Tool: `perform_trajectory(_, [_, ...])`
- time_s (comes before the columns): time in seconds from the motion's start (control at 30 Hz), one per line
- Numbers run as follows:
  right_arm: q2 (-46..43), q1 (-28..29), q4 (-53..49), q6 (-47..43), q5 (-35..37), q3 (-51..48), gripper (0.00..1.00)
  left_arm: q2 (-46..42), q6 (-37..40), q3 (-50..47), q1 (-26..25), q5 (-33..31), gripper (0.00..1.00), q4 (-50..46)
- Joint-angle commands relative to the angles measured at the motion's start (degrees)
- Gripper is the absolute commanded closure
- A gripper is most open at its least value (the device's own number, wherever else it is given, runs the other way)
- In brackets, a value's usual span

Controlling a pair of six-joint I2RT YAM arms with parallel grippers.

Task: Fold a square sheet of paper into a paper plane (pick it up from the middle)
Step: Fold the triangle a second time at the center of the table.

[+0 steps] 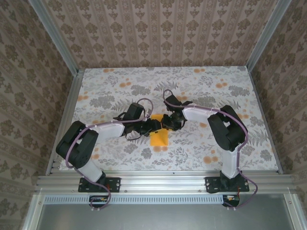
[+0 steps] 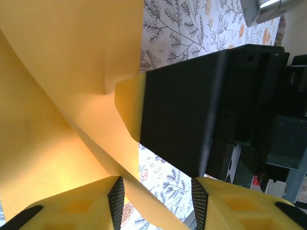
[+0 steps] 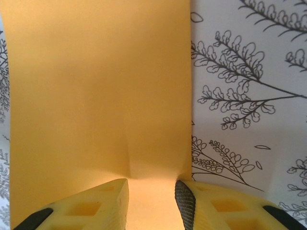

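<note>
Left gripper (image 2: 158, 201) first: my two yellow fingers (image 2: 72, 211) sit a fair gap apart. The orange paper (image 2: 57, 96) runs down through that gap with neither pad squeezing it, so it's parted around the sheet, not gripping. Right gripper (image 3: 151, 201) is much the same with a slightly narrower gap. The paper's middle shows between the fingers, and nothing is pinched that I can see.

Pose-wise, the overhead camera shows my arms mirroring each other. They go up from the bases at the near edge, elbows out wide, then the forearms swing in so the wrists meet almost nose to nose. That's at the middle of the table (image 1: 216, 91), right over the paper. Most of the visible sheet pokes out toward the bases, plus a sliver on the far side.

The views don't tell the same story, though. From above it just reads as a flat orange patch. My left wrist cam shows part of it lifted into a curved flap with a soft bend. The black body of my right hand is close by, one yellow fingertip (image 2: 128, 108) against that flap. My right wrist cam shows the sheet lying flat, with a straight right edge and a faint crease running up from between the fingers.

Materials: the paper is thin and matte, glowing lighter yellow near the fingers. The fingers are yellow plastic with hollow square cells and black ribbed pads (image 2: 115, 196). The tablecloth is white with grey fern prints and orange flowers.
</note>
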Motion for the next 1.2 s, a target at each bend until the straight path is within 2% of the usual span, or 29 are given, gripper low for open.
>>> perform_trajectory(0.0, [2.8, -0.3, -0.8, 1.9, -2.0, -2.5, 0.63, 2.1, -0.9, 1.2, -0.7, -0.4, 0.57, 3.0])
perform_trajectory(0.37, [3.6, -2.3, 1.6, 4.2, -6.8, -4.6, 0.65, 4.5, -1.0, 1.9, -0.8, -1.5, 0.63, 3.4])
perform_trajectory(0.7, [1.4, -3.8, 3.7, 5.8, -10.4, -4.5, 0.64, 5.7, 0.0, 2.7, -0.8, -4.1, 0.69, -0.5])
perform_trajectory(0.83, [0.7, -4.4, 3.7, 5.8, -10.8, -4.2, 0.67, 5.5, 0.1, 2.3, -0.8, -5.0, 0.71, -1.2])
perform_trajectory(0.97, [0.6, -4.5, 3.2, 5.5, -10.2, -4.3, 0.74, 5.2, 0.1, 1.9, -0.8, -6.1, 0.73, -2.0])
perform_trajectory(1.17, [1.0, -4.4, 2.1, 4.7, -8.6, -4.5, 0.75, 4.3, -0.2, 0.9, -0.8, -6.9, 0.74, -2.2])
